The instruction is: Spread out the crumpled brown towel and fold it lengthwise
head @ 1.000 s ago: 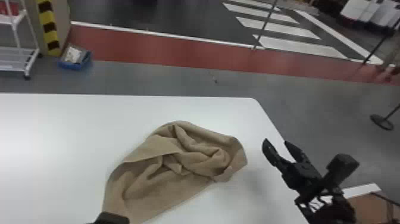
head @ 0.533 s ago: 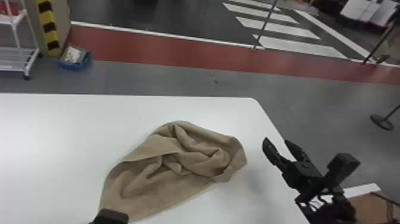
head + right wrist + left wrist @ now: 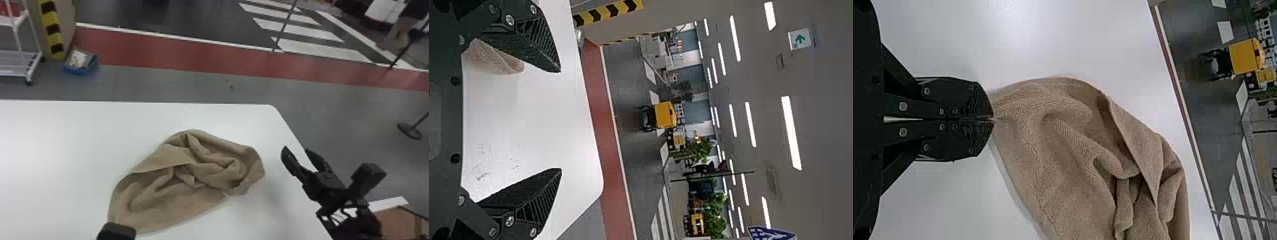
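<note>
My left gripper is low at the bottom edge of the head view, at the near-left corner of the brown towel. In the left wrist view that gripper is shut on the corner of the towel, its two fingers pressed together. The towel lies crumpled on the table, with folds bunched toward its right and far side. Over the table's right edge, to the right of the towel, my right gripper stands open. The right wrist view shows this gripper with its fingers wide apart and nothing between them.
The white table has its far right corner beyond the towel. Past the right arm there is a brown box-like surface. A white rack, a blue bin and a stand's round base are on the floor.
The towel's near-left part has shifted slightly left and outward since a second ago, and my left gripper has moved slightly. My right gripper has stayed where it was.
</note>
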Action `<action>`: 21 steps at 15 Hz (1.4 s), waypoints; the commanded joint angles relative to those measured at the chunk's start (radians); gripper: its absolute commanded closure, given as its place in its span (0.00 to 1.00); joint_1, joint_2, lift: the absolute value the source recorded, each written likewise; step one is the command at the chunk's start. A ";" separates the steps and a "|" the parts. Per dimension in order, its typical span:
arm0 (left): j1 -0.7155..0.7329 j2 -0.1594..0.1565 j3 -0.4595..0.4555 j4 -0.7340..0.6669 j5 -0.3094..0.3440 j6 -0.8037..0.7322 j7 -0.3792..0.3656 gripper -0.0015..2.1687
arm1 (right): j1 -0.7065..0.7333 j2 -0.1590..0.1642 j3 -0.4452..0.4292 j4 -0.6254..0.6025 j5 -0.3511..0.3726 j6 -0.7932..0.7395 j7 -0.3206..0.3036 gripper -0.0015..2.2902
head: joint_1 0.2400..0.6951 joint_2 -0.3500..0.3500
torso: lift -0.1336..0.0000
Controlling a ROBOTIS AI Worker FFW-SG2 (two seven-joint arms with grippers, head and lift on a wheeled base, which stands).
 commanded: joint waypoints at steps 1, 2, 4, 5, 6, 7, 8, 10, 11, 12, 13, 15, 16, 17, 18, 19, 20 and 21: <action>0.009 0.006 0.000 -0.018 -0.005 -0.034 0.007 0.58 | 0.010 0.006 0.001 -0.021 -0.004 0.002 0.000 0.09 | 1.00 0.00 | 0.07; 0.014 0.009 0.000 -0.029 -0.011 -0.061 0.010 0.58 | 0.018 0.006 0.004 -0.040 -0.004 0.002 0.000 0.09 | 1.00 0.00 | 0.07; 0.015 0.014 0.003 -0.041 -0.038 -0.113 0.041 0.58 | 0.026 0.007 0.025 -0.055 -0.004 0.002 0.000 0.09 | 1.00 0.00 | 0.07; 0.017 0.017 0.003 -0.043 -0.047 -0.166 0.050 0.58 | 0.027 0.007 0.031 -0.055 -0.001 0.002 0.000 0.09 | 1.00 0.00 | 0.07; 0.023 0.020 0.009 -0.050 -0.047 -0.184 0.050 0.58 | 0.027 0.007 0.044 -0.055 0.004 0.002 0.000 0.09 | 1.00 0.00 | 0.07; 0.029 0.023 0.017 -0.056 -0.048 -0.187 0.050 0.58 | 0.036 0.007 0.063 -0.058 0.007 0.002 0.002 0.11 | 1.00 0.00 | 0.07; 0.031 0.022 0.017 -0.055 -0.048 -0.184 0.050 0.58 | 0.050 0.006 0.077 -0.064 0.010 0.002 0.008 0.14 | 1.00 0.00 | 0.07; 0.031 0.022 0.015 -0.050 -0.048 -0.184 0.047 0.58 | 0.084 0.007 0.096 -0.077 0.016 0.005 0.032 0.14 | 1.00 0.00 | 0.07; 0.031 0.022 0.017 -0.049 -0.048 -0.184 0.044 0.58 | 0.099 0.009 0.096 -0.081 0.015 0.005 0.048 0.14 | 1.00 0.00 | 0.07; 0.031 0.022 0.017 -0.046 -0.048 -0.184 0.041 0.58 | 0.107 0.010 0.096 -0.083 0.016 0.005 0.051 0.14 | 1.00 0.00 | 0.07; 0.031 0.019 0.020 -0.044 -0.048 -0.184 0.036 0.58 | 0.115 0.012 0.096 -0.084 0.018 0.005 0.054 0.14 | 1.00 0.00 | 0.07; 0.031 0.012 0.019 -0.040 -0.050 -0.184 0.034 0.58 | 0.128 0.015 0.097 -0.092 0.021 0.015 0.060 0.14 | 1.00 0.00 | 0.07; 0.031 0.012 0.017 -0.040 -0.050 -0.184 0.034 0.58 | 0.136 0.018 0.105 -0.101 0.024 0.018 0.072 0.14 | 1.00 0.00 | 0.07; 0.031 0.012 0.015 -0.038 -0.050 -0.184 0.036 0.58 | 0.148 0.021 0.111 -0.112 0.024 0.021 0.074 0.14 | 1.00 0.00 | 0.07; 0.031 0.012 0.015 -0.036 -0.051 -0.184 0.036 0.58 | 0.161 0.021 0.120 -0.124 0.025 0.021 0.074 0.14 | 1.00 0.00 | 0.07; 0.032 0.014 0.015 -0.036 -0.051 -0.184 0.038 0.58 | 0.167 0.021 0.132 -0.133 0.028 0.039 0.080 0.14 | 1.00 0.00 | 0.07; 0.032 0.012 0.015 -0.035 -0.053 -0.184 0.038 0.58 | 0.174 0.021 0.145 -0.143 0.038 0.048 0.087 0.14 | 1.00 0.00 | 0.07; 0.032 0.012 0.015 -0.035 -0.053 -0.184 0.038 0.58 | 0.182 0.021 0.157 -0.153 0.047 0.052 0.087 0.14 | 1.00 0.00 | 0.07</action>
